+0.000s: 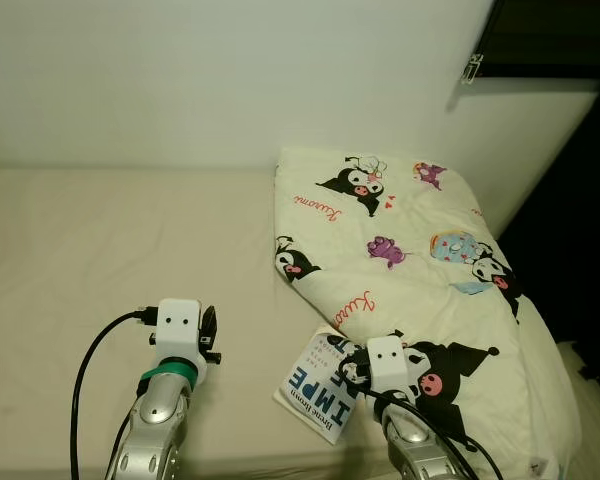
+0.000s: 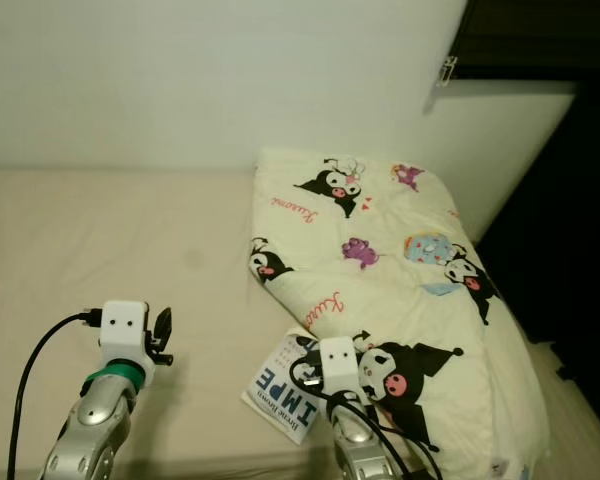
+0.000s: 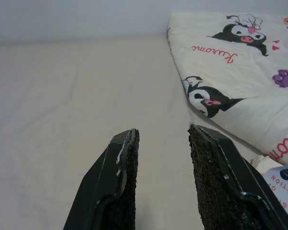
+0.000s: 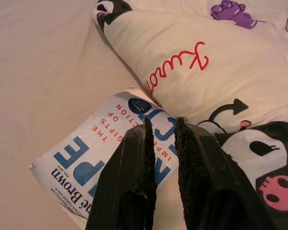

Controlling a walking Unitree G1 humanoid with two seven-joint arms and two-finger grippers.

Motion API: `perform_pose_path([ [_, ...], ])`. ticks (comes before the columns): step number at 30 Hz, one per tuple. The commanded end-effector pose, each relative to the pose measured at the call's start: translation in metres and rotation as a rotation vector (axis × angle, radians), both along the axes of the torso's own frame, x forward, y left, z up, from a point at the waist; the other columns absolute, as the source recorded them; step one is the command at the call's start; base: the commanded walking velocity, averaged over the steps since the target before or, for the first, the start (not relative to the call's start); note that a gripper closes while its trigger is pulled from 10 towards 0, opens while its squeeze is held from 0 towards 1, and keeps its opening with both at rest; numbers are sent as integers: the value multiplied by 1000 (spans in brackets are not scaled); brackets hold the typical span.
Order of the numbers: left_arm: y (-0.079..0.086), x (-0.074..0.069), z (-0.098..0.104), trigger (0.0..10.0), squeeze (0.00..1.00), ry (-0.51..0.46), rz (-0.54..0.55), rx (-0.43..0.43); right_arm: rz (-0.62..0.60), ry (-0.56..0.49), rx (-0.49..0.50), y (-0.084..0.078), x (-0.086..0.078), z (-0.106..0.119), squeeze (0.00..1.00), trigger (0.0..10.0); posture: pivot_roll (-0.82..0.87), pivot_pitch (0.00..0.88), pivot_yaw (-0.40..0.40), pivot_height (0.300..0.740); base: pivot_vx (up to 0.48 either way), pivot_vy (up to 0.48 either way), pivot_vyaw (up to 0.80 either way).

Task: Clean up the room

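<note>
We see the book (image 4: 105,158) lying on the bed (image 1: 100,240), partly tucked under the cartoon-print comforter (image 1: 410,240). Right gripper (image 4: 161,125) hovers over it, fingers slightly apart. Left gripper (image 3: 161,136) hovers at left, fingers apart, empty.

A plain white wall (image 1: 230,80) ran behind the bed, evenly lit; a beige sheet (image 1: 100,250) covered the mattress, smooth with faint creases; at the upper right a dark-framed opening (image 1: 550,35) with a small metal latch (image 1: 472,70) sat above the wall; to the right of the bed the room fell into deep shadow (image 1: 580,250).
</note>
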State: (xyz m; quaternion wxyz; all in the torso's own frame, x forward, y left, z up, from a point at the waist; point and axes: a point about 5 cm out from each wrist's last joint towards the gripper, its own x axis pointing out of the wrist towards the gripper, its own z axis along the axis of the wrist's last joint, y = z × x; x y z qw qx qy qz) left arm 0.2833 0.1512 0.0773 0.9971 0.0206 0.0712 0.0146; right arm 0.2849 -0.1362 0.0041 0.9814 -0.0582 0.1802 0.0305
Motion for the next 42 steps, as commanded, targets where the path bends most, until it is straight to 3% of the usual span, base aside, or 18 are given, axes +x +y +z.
perform_pose_path([
  [1,1,-4,-7,10000,0,29,7,7,-9,26,8,-2,-5,-5,0,10000,115,0,38,740,0,0,0],
  [42,1,-5,-11,10000,0,62,8,-4,-3,46,10,0,-6,-7,0,10000,111,0,38,730,-37,0,0],
])
